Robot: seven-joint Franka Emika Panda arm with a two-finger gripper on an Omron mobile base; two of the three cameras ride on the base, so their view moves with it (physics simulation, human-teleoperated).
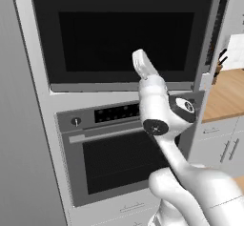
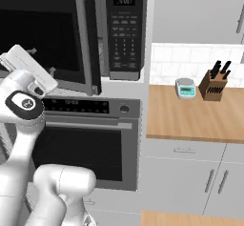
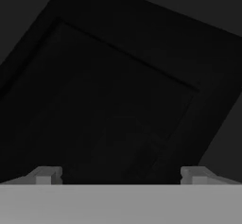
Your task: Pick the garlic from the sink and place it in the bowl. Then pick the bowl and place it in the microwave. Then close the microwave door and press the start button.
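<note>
The microwave (image 1: 124,39) fills the upper wall. Its black microwave door (image 2: 43,34) with the dark window stands a little ajar, its vertical grey handle (image 2: 82,39) sticking out in front of the keypad panel (image 2: 124,29). My gripper (image 3: 121,176) is open and empty, its fingertips (image 3: 45,176) wide apart and aimed at the door's dark glass at close range. In the left base view my white hand (image 1: 143,64) reaches up against the lower part of the door window. The garlic, the sink and the bowl are out of view.
An oven (image 1: 119,158) with a bar handle sits right below the microwave. To the right runs a wooden counter (image 2: 190,115) carrying a small scale (image 2: 185,87) and a knife block (image 2: 214,84), with white drawers and cabinets (image 2: 190,172) beneath.
</note>
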